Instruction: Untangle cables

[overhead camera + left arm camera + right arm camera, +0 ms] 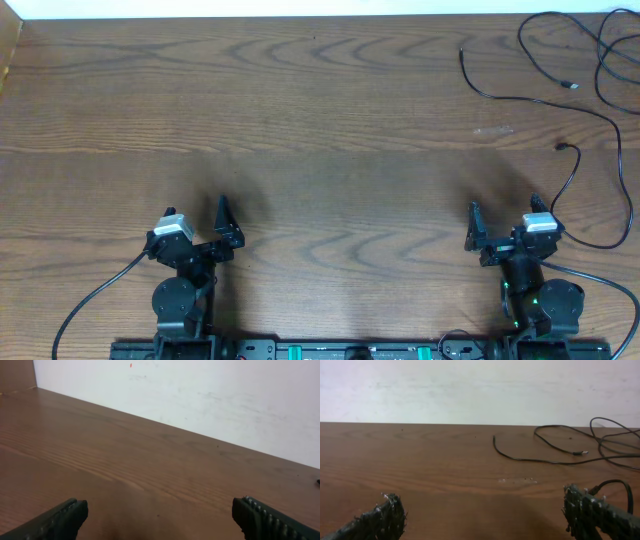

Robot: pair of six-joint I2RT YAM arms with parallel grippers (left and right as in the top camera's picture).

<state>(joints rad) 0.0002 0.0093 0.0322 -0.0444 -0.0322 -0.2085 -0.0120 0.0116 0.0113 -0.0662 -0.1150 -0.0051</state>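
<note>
The cables [540, 102] are thin black cords that lie spread in loose loops at the table's far right corner, with small plug ends [572, 87] showing. The right wrist view has them ahead and to the right [540, 461]. One cord curls down to just beyond the right finger [590, 510]. My right gripper [505, 215] is open near the front right, short of the cables and touching none. My left gripper [195, 225] is open at the front left over bare wood, far from them. Nothing lies between either pair of fingers [160, 515] [485, 510].
The wooden table [320, 130] ends at a white wall at the back. A brown box edge [8, 50] stands at the far left corner. Thicker black wires [90, 300] [600, 282] run from the grippers outward to the front edge.
</note>
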